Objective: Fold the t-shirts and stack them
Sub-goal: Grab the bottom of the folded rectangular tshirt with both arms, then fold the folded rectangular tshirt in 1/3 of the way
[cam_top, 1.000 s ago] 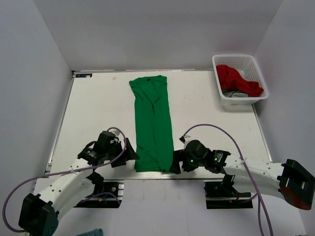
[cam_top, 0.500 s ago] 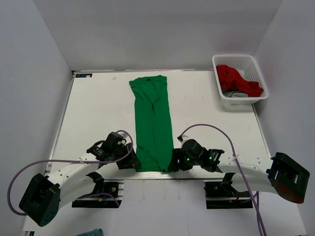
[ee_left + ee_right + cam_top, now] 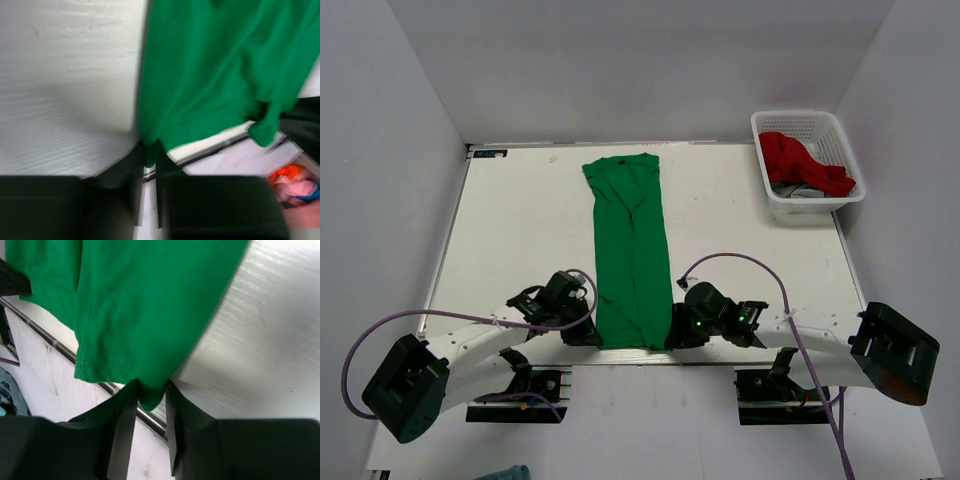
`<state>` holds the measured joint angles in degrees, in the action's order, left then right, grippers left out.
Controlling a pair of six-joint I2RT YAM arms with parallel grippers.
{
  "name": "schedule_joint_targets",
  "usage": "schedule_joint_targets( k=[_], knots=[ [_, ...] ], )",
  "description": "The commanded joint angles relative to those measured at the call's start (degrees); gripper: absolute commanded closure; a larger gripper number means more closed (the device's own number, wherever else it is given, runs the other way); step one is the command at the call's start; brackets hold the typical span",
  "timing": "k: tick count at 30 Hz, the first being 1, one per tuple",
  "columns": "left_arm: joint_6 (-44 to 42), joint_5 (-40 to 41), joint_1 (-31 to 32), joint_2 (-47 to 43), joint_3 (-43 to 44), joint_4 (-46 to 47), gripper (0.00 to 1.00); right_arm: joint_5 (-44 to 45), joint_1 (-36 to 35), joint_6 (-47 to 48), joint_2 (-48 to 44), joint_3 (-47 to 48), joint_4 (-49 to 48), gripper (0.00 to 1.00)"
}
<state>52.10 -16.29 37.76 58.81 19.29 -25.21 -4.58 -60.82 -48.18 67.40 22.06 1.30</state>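
The green t-shirt (image 3: 632,250) lies as a long narrow strip down the middle of the white table (image 3: 520,230), its hem at the near edge. My left gripper (image 3: 592,335) is at the hem's left corner. In the left wrist view it (image 3: 150,160) is shut on that corner of the green t-shirt (image 3: 215,75). My right gripper (image 3: 672,333) is at the hem's right corner. In the right wrist view it (image 3: 151,400) is pinching the bunched corner of the green t-shirt (image 3: 150,300). The red t-shirt (image 3: 800,160) lies crumpled in the basket.
A white plastic basket (image 3: 810,210) stands at the table's far right corner, with a grey cloth under the red shirt. Both grippers work right at the table's near edge, above its metal rail (image 3: 65,347). Grey walls enclose the table on three sides.
Both arms have lowered a little onto the hem's corners, and both grippers have gone from wide open to shut on the green cloth.
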Motion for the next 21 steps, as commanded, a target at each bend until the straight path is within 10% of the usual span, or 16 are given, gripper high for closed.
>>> schedule_joint_targets(
  k=[1,8,21],
  knots=[
    [-0.59,5.40,1.00,2.28,0.39,-2.83,0.86,0.01,-0.27,0.02,1.77,1.31,2.65,0.69],
    [-0.59,7.15,1.53,0.18,4.79,-4.14,1.00,1.32,-0.18,3.18,0.63,6.23,5.29,1.00],
    [-4.90,13.91,1.53,-0.98,18.32,-4.06,1.00,19.33,0.96,10.83,4.49,23.71,18.11,1.00]
  ],
)
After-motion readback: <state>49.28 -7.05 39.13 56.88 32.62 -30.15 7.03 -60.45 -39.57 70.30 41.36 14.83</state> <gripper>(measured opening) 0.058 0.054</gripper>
